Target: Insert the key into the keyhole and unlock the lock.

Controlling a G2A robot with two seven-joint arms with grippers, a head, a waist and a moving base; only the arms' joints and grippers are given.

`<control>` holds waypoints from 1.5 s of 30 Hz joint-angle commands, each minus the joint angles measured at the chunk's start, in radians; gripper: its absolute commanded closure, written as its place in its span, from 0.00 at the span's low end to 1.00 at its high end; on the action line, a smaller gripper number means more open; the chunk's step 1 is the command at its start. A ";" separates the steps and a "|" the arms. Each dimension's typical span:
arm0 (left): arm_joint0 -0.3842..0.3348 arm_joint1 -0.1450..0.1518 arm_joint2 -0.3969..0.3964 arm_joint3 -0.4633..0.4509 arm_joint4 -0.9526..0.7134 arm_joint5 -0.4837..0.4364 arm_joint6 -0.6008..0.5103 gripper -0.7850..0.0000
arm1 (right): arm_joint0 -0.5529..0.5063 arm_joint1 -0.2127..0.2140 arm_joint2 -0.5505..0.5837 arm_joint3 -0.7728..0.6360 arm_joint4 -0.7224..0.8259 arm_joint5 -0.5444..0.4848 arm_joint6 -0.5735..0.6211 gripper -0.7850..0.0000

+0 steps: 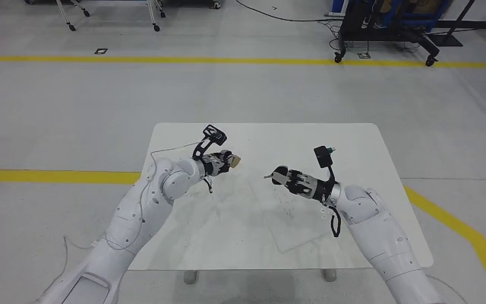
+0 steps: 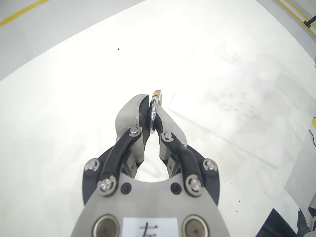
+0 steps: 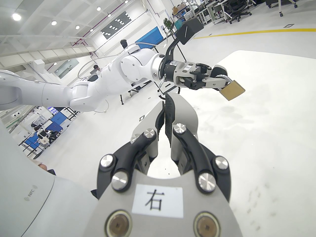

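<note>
A brass padlock (image 1: 236,160) hangs in the air over the left middle of the white table (image 1: 349,144). My left gripper (image 1: 227,161) is shut on its silver shackle (image 2: 153,110), and the brass body (image 2: 158,94) pokes out past the fingertips. In the right wrist view the padlock (image 3: 232,90) dangles from the left gripper (image 3: 221,77), ahead of my right gripper (image 3: 166,99). My right gripper (image 1: 274,176) is raised over the table centre, pointing at the padlock with a short gap between them. It is shut on the key (image 1: 266,177), a thin sliver at its tips.
A thin pale sheet (image 1: 300,224) with faint dark smudges lies on the table under and in front of the right gripper, also seen as the sheet (image 2: 222,114). Yellow floor lines run behind and beside the table.
</note>
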 commanded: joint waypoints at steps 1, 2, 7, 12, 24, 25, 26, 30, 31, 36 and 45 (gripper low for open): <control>0.030 0.003 -0.030 0.002 -0.100 -0.064 0.047 1.00 | 0.000 0.000 0.000 0.000 0.000 0.000 0.000 1.00; 0.036 0.004 -0.044 0.013 -0.151 -0.102 0.052 1.00 | -0.007 -0.001 -0.002 0.001 0.002 0.018 -0.009 1.00; 0.007 -0.004 -0.092 0.194 -0.566 -0.369 -0.025 1.00 | -0.012 0.003 -0.009 0.038 0.182 -0.010 -0.021 1.00; -0.039 -0.034 -0.048 0.331 -0.858 -0.486 -0.148 1.00 | 0.026 0.007 -0.018 0.071 0.409 -0.008 0.042 1.00; -0.062 -0.051 -0.032 0.398 -1.018 -0.489 -0.218 1.00 | 0.159 -0.039 -0.145 0.207 0.418 0.005 -0.016 1.00; -0.054 -0.051 -0.034 0.385 -1.044 -0.480 -0.229 1.00 | 0.147 -0.037 -0.137 0.203 0.459 0.013 -0.020 1.00; -0.049 -0.050 -0.036 0.376 -1.074 -0.474 -0.253 1.00 | 0.143 -0.035 -0.130 0.202 0.506 0.030 -0.011 1.00; -0.035 -0.051 -0.035 0.357 -1.213 -0.454 -0.379 1.00 | 0.141 -0.031 -0.116 0.206 0.600 0.141 0.006 1.00; -0.034 -0.053 -0.033 0.356 -1.258 -0.448 -0.421 1.00 | 0.144 -0.032 -0.118 0.207 0.621 0.169 0.012 1.00; -0.045 -0.060 -0.007 0.355 -1.329 -0.408 -0.496 1.00 | 0.204 -0.057 -0.170 0.291 0.687 0.210 0.033 1.00; -0.060 -0.063 0.031 0.361 -1.409 -0.362 -0.542 1.00 | 0.305 -0.107 -0.259 0.432 0.738 0.231 0.096 1.00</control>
